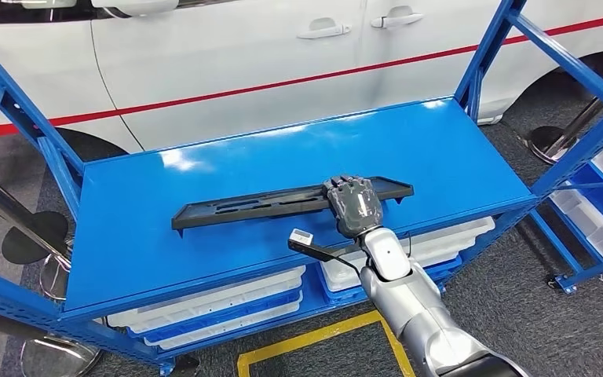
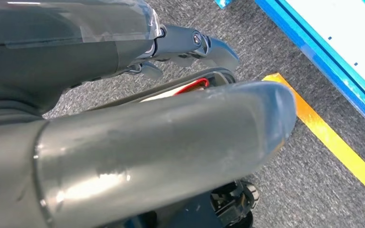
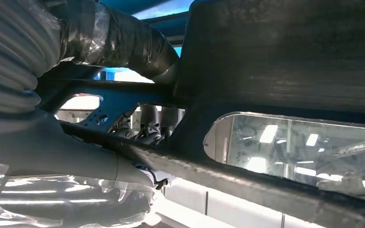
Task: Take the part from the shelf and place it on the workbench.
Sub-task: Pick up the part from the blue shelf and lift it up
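Above the shelf, right hand grips the part

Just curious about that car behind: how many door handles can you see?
2: one handle left of the door gap, the other handle just right of it. More may lie out of frame.

part: long, flat, black plastic strip with slots
pose: held up, lengthwise above the shelf
place: under the right hand, which covers it near one end
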